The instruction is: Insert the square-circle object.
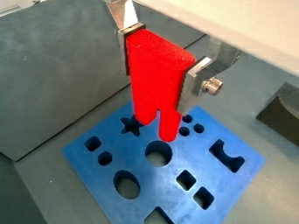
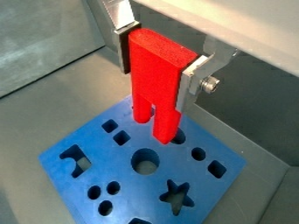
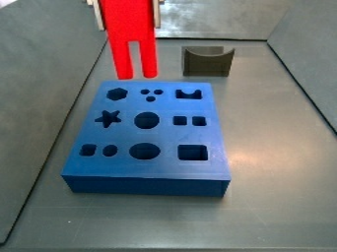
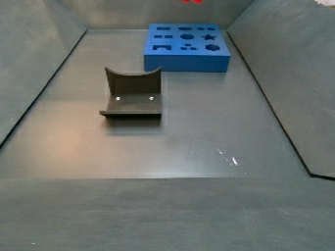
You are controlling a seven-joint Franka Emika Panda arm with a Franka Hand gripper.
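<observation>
Gripper (image 2: pixel 158 66) pinches the red fork piece (image 2: pixel 156 87) by its blocky top, legs hanging above the blue board (image 2: pixel 128 175); looks light, rigid, smooth plastic, so grip flat faces.

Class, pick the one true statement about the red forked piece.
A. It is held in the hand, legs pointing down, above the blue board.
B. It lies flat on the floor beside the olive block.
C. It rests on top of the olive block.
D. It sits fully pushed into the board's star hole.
A: in both wrist views the hand clamps the red forked piece by its blocky top, legs down, over the blue board.
</observation>
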